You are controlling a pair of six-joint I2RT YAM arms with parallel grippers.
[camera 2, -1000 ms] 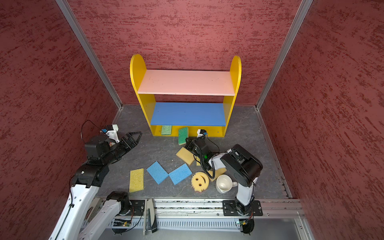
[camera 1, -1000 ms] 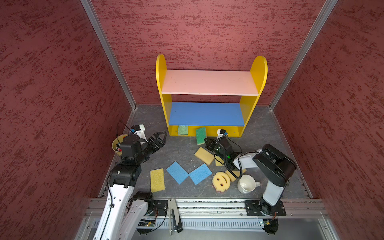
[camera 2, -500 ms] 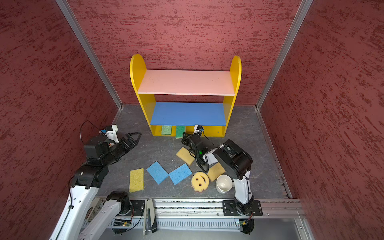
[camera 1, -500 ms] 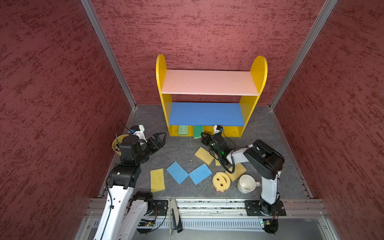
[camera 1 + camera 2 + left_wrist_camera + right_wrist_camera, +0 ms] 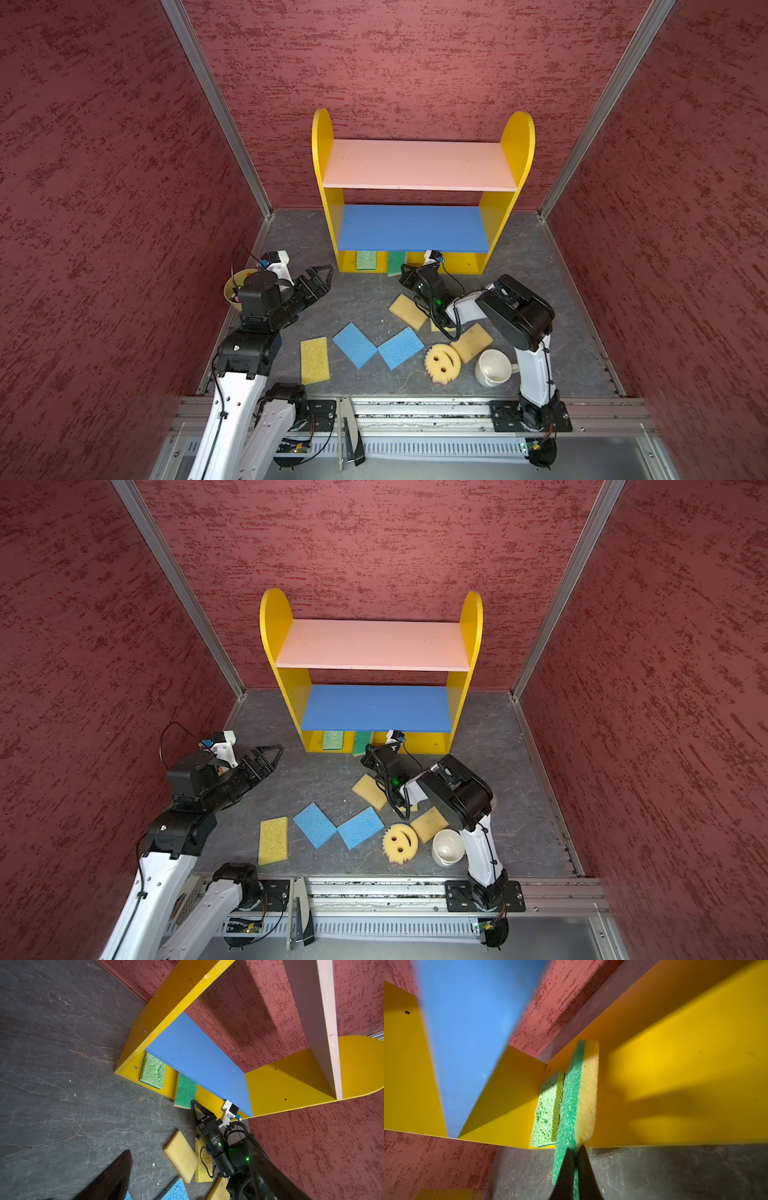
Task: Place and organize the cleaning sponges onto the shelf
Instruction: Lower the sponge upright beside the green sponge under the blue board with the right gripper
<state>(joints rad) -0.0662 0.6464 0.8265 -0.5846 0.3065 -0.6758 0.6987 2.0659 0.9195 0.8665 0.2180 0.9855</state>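
Shelf (image 5: 419, 164) stands against the back wall. Pink top bare, blue board (image 5: 199, 1059) bare; only the yellow base (image 5: 457, 264) holds anything.

Right gripper (image 5: 575, 1148) reaches low to the base's front edge, fingers pinched together on the near end of the green-faced sponge (image 5: 185, 1089). Left gripper (image 5: 324, 277) hovers off to the side, fingers wide apart, empty.

Green-faced sponge lies foam-down, far end in under the blue board, near end hanging past the base's lip. Light green sponge (image 5: 153, 1073) sits just beside it, fully on the base. Loose ones, such as the smiley sponge (image 5: 442, 362), lie on the floor.

Judgement: the step is seating this sponge. Push straight in, parallel to the neighbour, until the near end clears the lip. Then release and back out level. The wrist camera mount (image 5: 228, 1108) sits close under the blue board's edge, so stay low.
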